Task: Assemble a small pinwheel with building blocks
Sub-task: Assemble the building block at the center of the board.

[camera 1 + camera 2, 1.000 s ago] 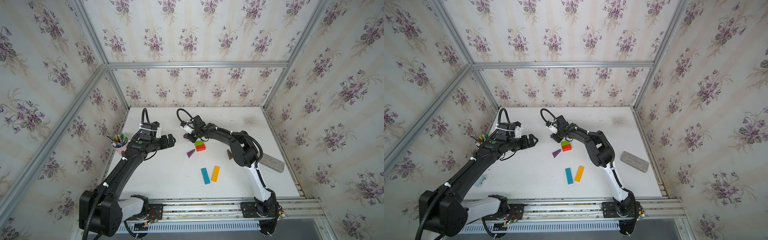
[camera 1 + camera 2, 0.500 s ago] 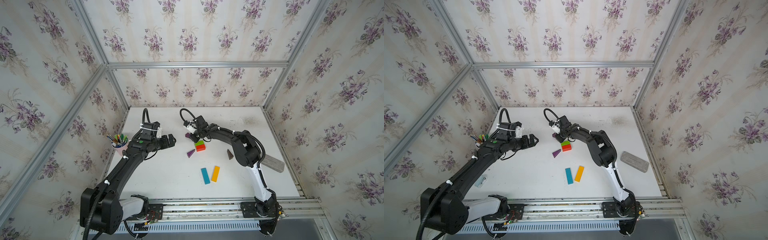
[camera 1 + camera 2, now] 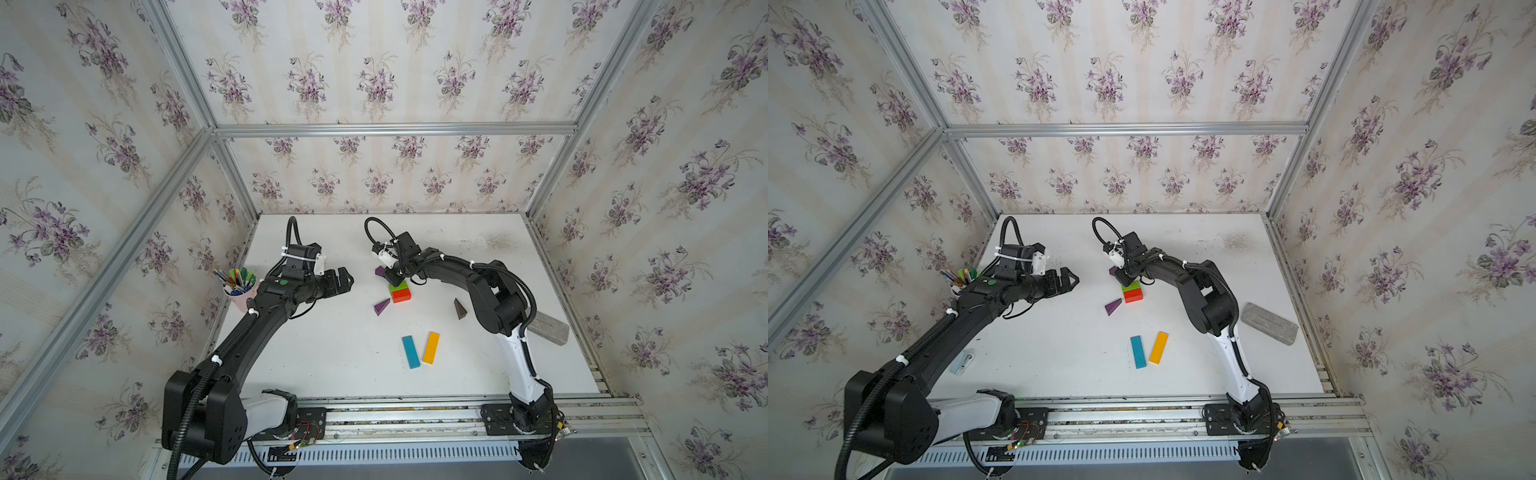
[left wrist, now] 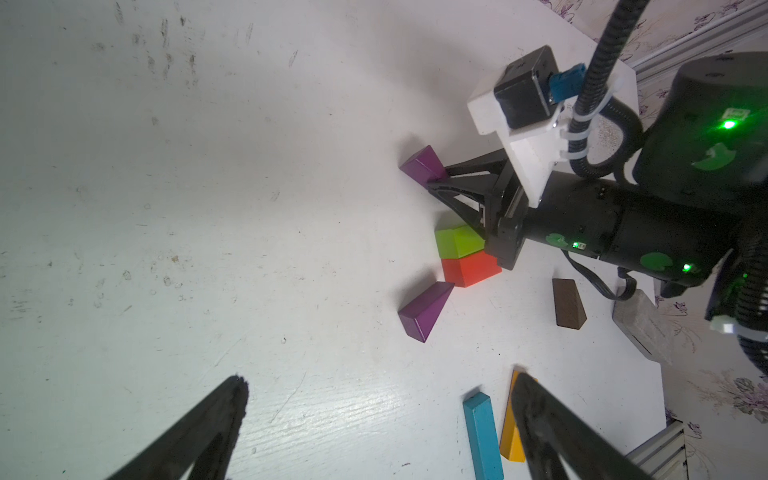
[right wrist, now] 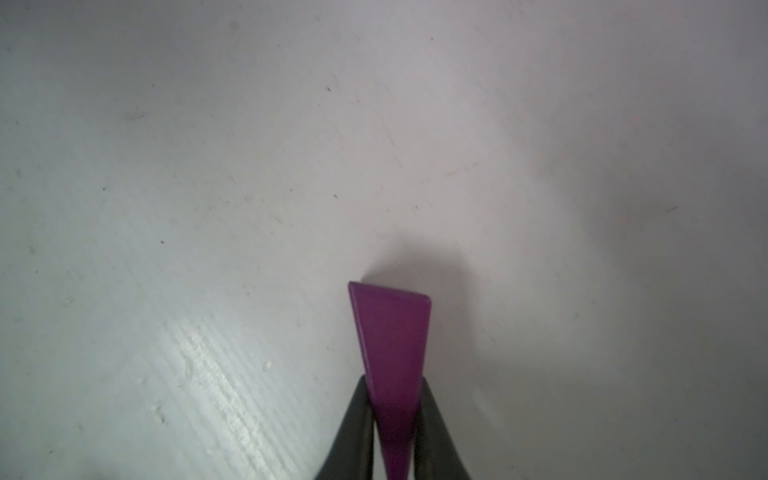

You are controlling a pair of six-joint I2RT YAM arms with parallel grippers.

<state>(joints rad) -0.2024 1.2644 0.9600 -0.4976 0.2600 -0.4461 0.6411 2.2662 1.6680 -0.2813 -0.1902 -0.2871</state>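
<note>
On the table (image 3: 332,365) two short cuboids (image 3: 401,294) touch; a wedge (image 3: 381,306) lies just left, two long bars (image 3: 410,352) nearer, a pen cup (image 3: 241,296) at the left edge.

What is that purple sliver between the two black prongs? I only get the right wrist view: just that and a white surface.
Observer: A purple wedge. The right gripper is shut on it, close beside a green block.
Operator: Are there more pieces around?
Observer: Yes, a second purple wedge lies loose near a red block.
Operator: And the other arm?
Observer: The left gripper hangs open, holding nothing.
</note>
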